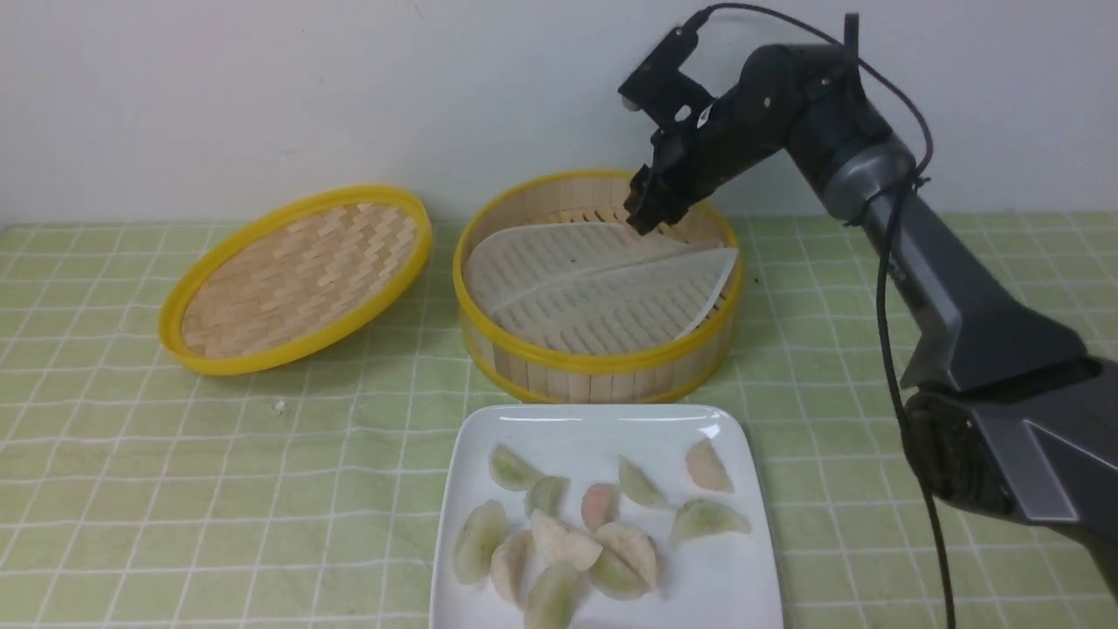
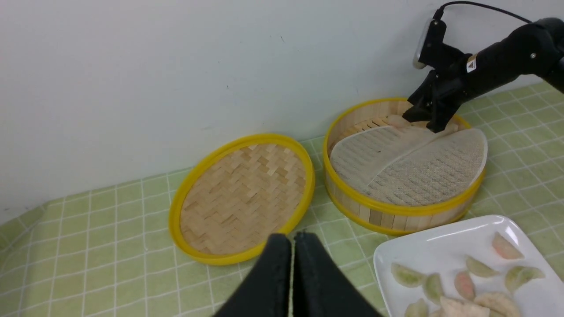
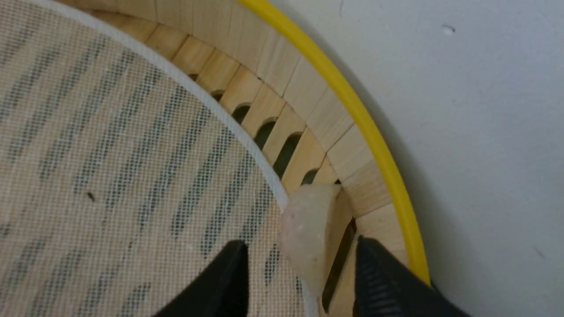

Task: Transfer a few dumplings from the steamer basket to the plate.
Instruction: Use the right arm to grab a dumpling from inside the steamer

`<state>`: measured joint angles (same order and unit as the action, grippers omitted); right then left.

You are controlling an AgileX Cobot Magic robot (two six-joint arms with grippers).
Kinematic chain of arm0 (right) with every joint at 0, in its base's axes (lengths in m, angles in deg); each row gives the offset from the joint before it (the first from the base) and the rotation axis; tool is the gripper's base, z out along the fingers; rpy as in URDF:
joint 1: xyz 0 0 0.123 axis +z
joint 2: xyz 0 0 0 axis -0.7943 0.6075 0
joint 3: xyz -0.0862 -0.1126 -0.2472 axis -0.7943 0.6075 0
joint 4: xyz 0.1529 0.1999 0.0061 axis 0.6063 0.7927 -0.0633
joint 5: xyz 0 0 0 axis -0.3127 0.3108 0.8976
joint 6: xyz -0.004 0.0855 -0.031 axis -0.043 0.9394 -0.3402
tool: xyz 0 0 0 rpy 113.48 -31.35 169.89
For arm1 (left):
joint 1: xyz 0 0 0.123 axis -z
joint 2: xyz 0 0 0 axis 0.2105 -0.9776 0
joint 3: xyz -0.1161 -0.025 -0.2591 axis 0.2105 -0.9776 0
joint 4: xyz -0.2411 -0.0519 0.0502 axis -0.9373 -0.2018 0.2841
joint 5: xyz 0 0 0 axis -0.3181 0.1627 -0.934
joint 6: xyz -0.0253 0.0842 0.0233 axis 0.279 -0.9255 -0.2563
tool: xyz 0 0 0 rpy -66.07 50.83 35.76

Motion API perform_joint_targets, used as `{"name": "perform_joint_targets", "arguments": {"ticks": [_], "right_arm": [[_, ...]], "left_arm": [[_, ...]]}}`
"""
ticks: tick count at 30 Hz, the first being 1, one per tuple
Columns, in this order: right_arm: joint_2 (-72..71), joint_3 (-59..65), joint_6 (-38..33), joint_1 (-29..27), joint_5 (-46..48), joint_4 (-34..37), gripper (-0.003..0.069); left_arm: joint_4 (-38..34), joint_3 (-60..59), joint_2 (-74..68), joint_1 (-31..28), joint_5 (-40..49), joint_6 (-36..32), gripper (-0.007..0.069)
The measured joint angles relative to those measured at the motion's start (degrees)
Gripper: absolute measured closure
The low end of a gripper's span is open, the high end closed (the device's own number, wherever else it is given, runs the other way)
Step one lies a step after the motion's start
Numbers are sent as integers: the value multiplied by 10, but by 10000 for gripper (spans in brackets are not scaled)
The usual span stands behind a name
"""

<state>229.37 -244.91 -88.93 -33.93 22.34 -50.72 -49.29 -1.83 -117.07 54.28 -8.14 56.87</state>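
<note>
The steamer basket (image 1: 594,362) stands mid-table with its whitish liner (image 1: 594,279) folded inside. My right gripper (image 1: 646,214) hangs over the basket's back rim, open. In the right wrist view one pale dumpling (image 3: 308,220) lies at the liner's edge against the slat wall. It sits between the spread fingers of the right gripper (image 3: 299,244), and neither finger touches it. Several dumplings (image 1: 559,542) lie on the white plate (image 1: 716,577) in front of the basket. My left gripper (image 2: 292,235) is shut and empty, held high above the table.
The shallow woven lid (image 1: 297,275) lies tilted to the left of the basket. A green checked cloth (image 1: 131,489) covers the table. A white wall (image 1: 349,87) rises close behind the basket. My right arm (image 1: 961,306) reaches in from the right.
</note>
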Motion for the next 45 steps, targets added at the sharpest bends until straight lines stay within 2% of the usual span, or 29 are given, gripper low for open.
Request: {"name": "perform_joint_targets", "arguments": {"ticks": [1,5,13,16,18,19,20,21,25,33,41,45], "right_arm": [[5,0,0,0,-10,0,267],[27,0,0,0,-37,0,207],[44,-2,-2,1,-60,8,205],[46,-2,0,1,-61,11,258],[48,-3,1,1,-59,15,352],[49,-3,1,1,-56,15,421],[49,-4,0,1,-59,12,522],[49,-4,0,1,-57,12,538],[41,-3,14,1,-44,4,519],[-28,0,49,1,65,-5,519],[-61,-2,66,1,75,-11,519],[-81,2,158,1,88,-42,519]], "left_arm": [[0,0,0,0,0,0,631],[0,0,0,0,0,0,631],[6,0,0,0,0,0,631],[6,0,0,0,0,0,631],[6,0,0,0,0,0,631],[6,0,0,0,0,0,631],[6,0,0,0,0,0,631],[6,0,0,0,0,0,631],[6,0,0,0,0,0,631],[7,0,0,0,0,0,631],[8,0,0,0,0,0,631],[8,0,0,0,0,0,631]]}}
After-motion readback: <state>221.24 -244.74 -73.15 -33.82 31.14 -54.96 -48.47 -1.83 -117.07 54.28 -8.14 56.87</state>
